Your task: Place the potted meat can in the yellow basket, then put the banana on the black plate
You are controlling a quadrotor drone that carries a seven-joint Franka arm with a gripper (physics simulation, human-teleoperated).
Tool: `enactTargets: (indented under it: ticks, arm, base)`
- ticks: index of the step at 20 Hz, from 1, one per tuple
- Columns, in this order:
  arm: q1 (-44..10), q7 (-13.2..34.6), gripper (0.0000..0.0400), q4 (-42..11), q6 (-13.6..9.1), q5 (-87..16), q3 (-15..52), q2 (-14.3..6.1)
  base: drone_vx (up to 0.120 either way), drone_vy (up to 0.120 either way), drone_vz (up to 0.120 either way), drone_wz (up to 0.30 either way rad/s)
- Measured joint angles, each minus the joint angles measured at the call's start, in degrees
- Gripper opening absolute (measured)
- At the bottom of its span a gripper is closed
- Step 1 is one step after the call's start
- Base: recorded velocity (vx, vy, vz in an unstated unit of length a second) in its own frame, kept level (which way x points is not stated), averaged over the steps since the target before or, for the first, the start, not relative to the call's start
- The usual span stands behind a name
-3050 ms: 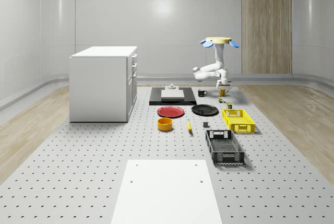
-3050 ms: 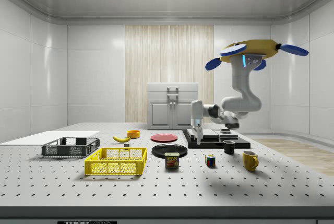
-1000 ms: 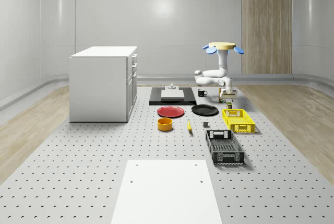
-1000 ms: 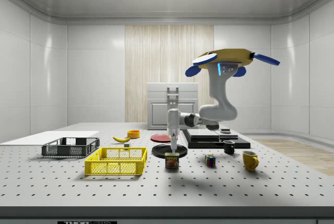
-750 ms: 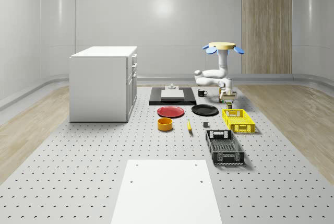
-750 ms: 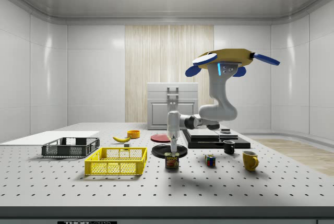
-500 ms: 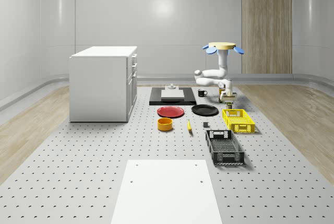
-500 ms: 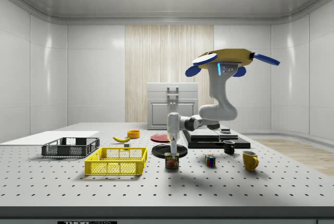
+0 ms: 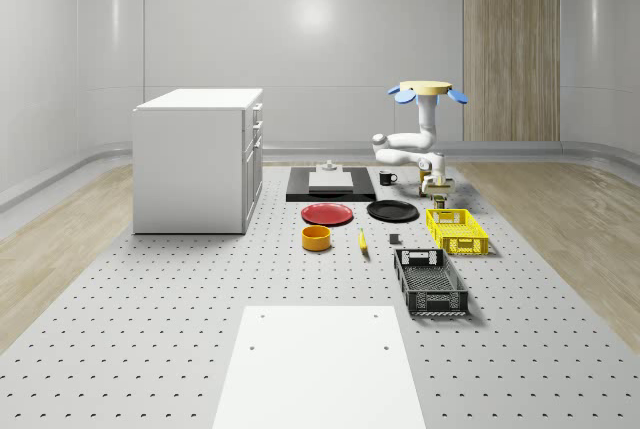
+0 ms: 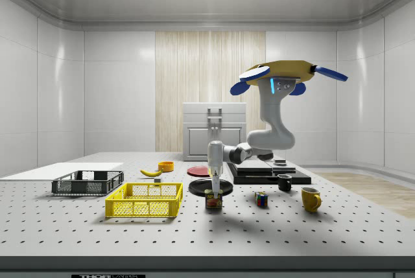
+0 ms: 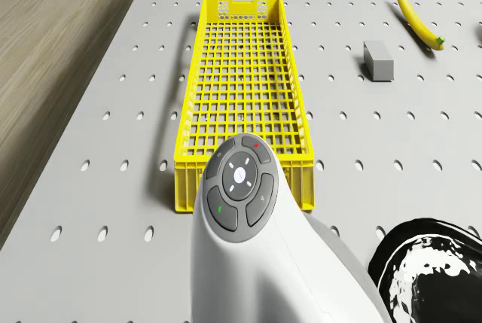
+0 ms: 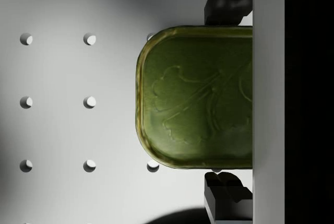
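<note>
The potted meat can stands on the table just past the short end of the yellow basket. In the wrist view its green top lies between my fingers, which touch both of its sides. My gripper points straight down, shut on the can. The drone hovers high over the table's far end, beside the black plate. The banana lies on the table between the orange bowl and the yellow basket. In the drone view the arm hangs at the basket's near end.
A black crate sits beyond the yellow basket. A red plate, an orange bowl and a small grey block are nearby. A colour cube, a yellow mug and a black mug stand beside the can. A white cabinet stands at the whole-scene view's left.
The drone shifted toward the side view's left and the arm swung down, so the gripper came from above the table onto the can. Over the last half second little moved.
</note>
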Motion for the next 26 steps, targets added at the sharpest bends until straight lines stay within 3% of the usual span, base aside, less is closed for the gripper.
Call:
enactTargets:
  ticks: [9,11,13,19,26]
  arm:
    - [-1.8,0.3,0.0400,1.6,0.5,0.3,0.3,0.0]
    - [-2.0,0.4,0.0341,1.7,0.7,0.3,0.4,-0.1]
    - [-2.1,0.4,0.0309,1.8,0.8,0.4,0.4,-0.2]
    - [-2.3,0.9,0.0290,1.7,0.8,1.0,1.1,-0.6]
    - [-2.4,1.8,0.0292,0.9,-0.4,4.3,4.6,-0.9]
  base:
    - [0.000,0.000,0.000,0.000]
    - [0.000,0.000,0.000,0.000]
    - [0.000,0.000,0.000,0.000]
    - [0.000,0.000,0.000,0.000]
    - [0.000,0.000,0.120,0.000]
